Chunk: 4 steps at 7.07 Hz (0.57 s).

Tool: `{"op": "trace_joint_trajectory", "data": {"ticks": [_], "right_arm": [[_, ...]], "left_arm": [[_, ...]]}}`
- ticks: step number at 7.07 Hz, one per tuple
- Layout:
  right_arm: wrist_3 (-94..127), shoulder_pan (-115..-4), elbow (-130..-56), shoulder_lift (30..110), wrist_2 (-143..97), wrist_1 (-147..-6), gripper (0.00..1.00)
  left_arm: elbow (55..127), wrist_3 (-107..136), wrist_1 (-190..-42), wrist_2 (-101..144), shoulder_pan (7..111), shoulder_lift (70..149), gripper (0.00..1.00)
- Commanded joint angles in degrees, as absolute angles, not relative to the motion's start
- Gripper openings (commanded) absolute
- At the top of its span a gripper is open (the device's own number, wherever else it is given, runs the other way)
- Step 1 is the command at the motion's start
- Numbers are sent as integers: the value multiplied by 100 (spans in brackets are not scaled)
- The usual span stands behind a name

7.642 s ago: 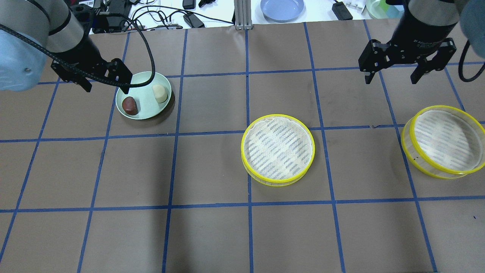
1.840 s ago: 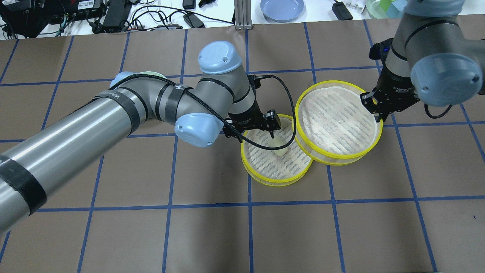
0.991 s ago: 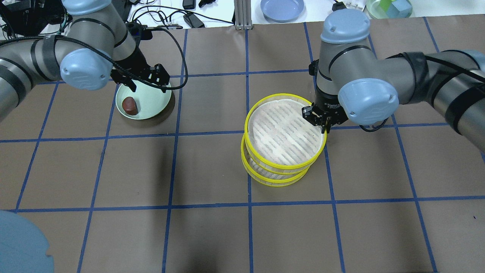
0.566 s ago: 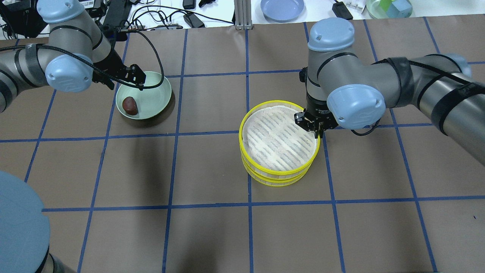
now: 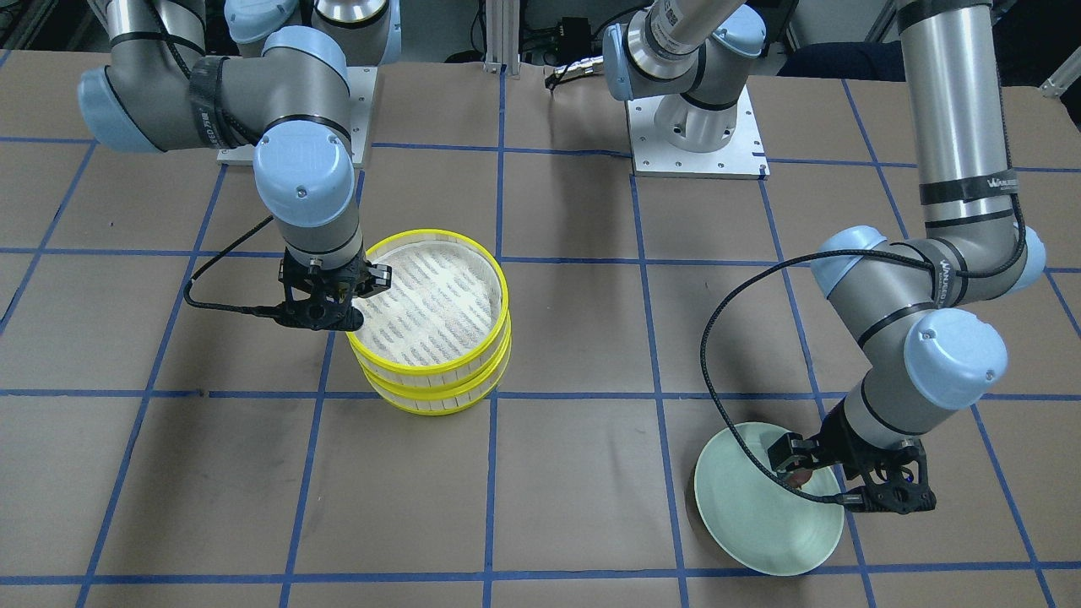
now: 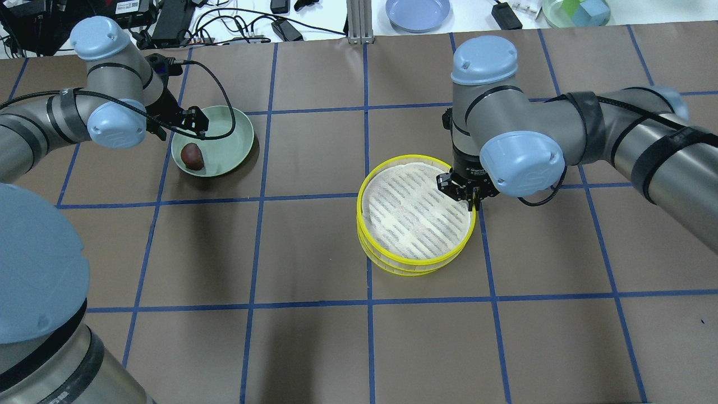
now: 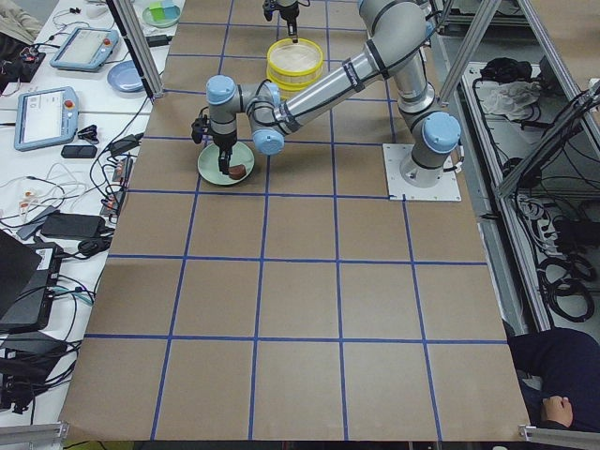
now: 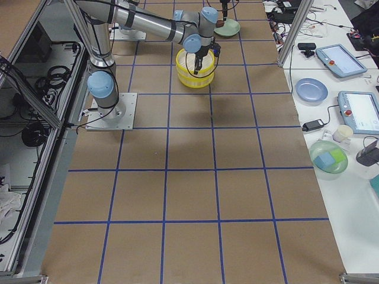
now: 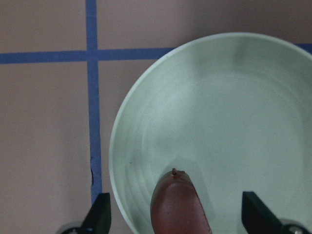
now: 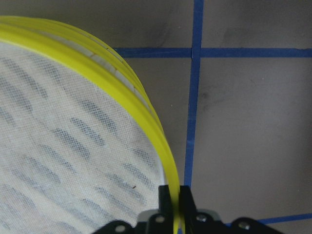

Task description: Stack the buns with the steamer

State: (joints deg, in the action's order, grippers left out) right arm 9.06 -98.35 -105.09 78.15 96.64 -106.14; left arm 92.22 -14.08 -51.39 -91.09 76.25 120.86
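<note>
Two yellow-rimmed steamer tiers are stacked mid-table. The upper tier point(image 6: 415, 219) point(image 5: 426, 291) sits on the lower tier point(image 6: 392, 267) point(image 5: 431, 402), slightly offset. My right gripper point(image 6: 470, 196) point(image 5: 348, 319) point(image 10: 175, 202) is shut on the upper tier's yellow rim. The cream bun is hidden under the upper tier. The dark reddish-brown bun point(image 6: 192, 156) point(image 9: 178, 204) lies on the pale green plate point(image 6: 230, 134) point(image 9: 219, 107). My left gripper point(image 6: 180, 128) point(image 9: 179, 219) is open just above the plate, its fingers either side of the brown bun.
A blue plate point(image 6: 418, 12), cables and a container with coloured blocks point(image 6: 578, 11) lie beyond the table's far edge. The brown table surface carries a blue tape grid. Both arms reach over the table's far half.
Earlier the left gripper put the cream bun in the centre tier and returned to the plate. The right gripper brought the second tier over and lowered it onto the first. The left gripper moved over the brown bun.
</note>
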Motion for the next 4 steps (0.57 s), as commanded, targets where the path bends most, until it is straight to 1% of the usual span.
{"op": "trace_joint_trajectory", "data": {"ticks": [1,2,3,4], "right_arm": [[931,-9835,-10521,7779,9616,-10687,0],[993,-9870,-10521,7752,9607,-10731,0],[1019,-9888,-10521,7743,9606,-10731,0],[1011,-9888,-10521,7743,9615,-10731,0]], "left_arm": [[9246,-1389,-5124,-9123,7620,12216,94],[9246,-1380,-5133,-9114,7620,12269,90],[9246,-1389,-5133,-9106,7620,12304,89],[9246,-1389,-5133,-9079,7620,12331,78]]}}
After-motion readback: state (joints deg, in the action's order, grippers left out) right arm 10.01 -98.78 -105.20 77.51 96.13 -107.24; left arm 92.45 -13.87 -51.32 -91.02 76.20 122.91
